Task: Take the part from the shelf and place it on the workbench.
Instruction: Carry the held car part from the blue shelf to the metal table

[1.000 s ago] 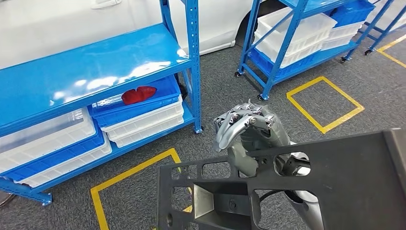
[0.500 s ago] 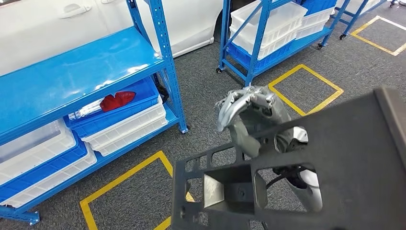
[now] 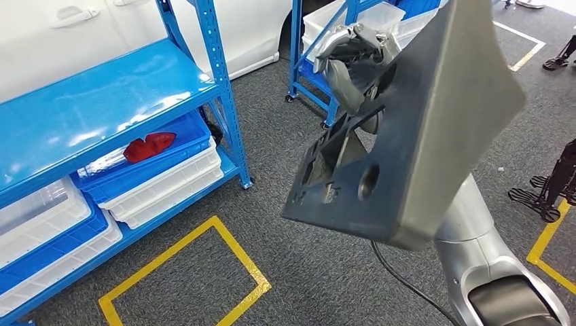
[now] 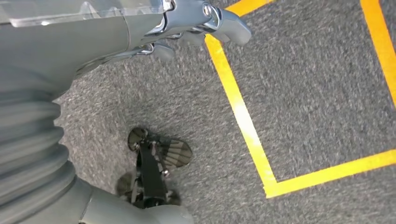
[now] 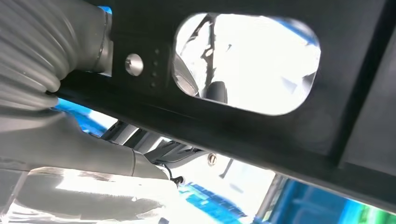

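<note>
grey carpet with yellow tape squares (image 3: 183,272) runs under the blue shelf (image 3: 102,109), where a red piece (image 3: 148,146) lies in a blue bin (image 3: 176,149). since a moment ago the whole view has swung, so the shelf sits further left and a second rack (image 3: 319,41) is closer to the top. the right hand (image 3: 353,51) grips the dark part (image 3: 414,129) by its frame edge, and the part is now lifted high and tipped steeply, its cutout face and smooth end wall toward us, clear of the shelf. the left hand (image 4: 187,28) hangs over the carpet, fingers apart, holding nothing.
</note>
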